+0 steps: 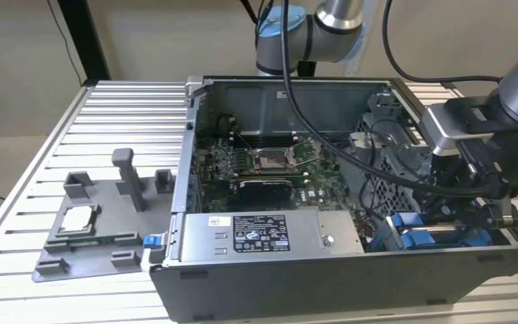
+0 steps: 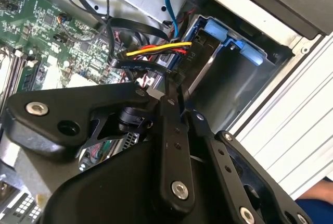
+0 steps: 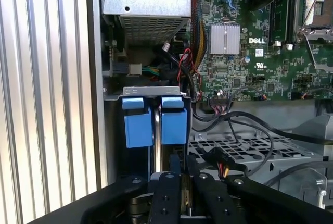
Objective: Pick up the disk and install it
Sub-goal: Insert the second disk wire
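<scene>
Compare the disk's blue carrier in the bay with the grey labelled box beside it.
The disk shows bright blue plastic tabs. The grey box is bare metal with a white label facing up. The disk stands on edge in its bay, while the grey box lies flat and is much larger. Both sit inside the computer case.

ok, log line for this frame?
claw: shut, down in drive bay | blue-framed silver disk: standing in bay | open grey computer case: on slatted table
</scene>
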Action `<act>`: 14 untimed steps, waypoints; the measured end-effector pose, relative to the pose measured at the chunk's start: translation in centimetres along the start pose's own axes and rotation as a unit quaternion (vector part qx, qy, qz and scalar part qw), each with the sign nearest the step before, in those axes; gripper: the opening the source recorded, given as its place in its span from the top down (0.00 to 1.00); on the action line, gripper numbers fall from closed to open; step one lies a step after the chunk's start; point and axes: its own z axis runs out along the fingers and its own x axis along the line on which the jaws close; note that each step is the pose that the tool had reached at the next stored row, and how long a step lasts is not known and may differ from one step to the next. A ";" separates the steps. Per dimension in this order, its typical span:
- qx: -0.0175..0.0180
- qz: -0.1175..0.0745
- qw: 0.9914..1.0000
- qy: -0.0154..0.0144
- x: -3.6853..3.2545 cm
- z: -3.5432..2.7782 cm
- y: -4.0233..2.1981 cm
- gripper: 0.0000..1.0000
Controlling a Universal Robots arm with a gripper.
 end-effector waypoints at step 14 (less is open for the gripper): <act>0.000 0.000 1.000 0.000 0.04 0.28 0.01 1.00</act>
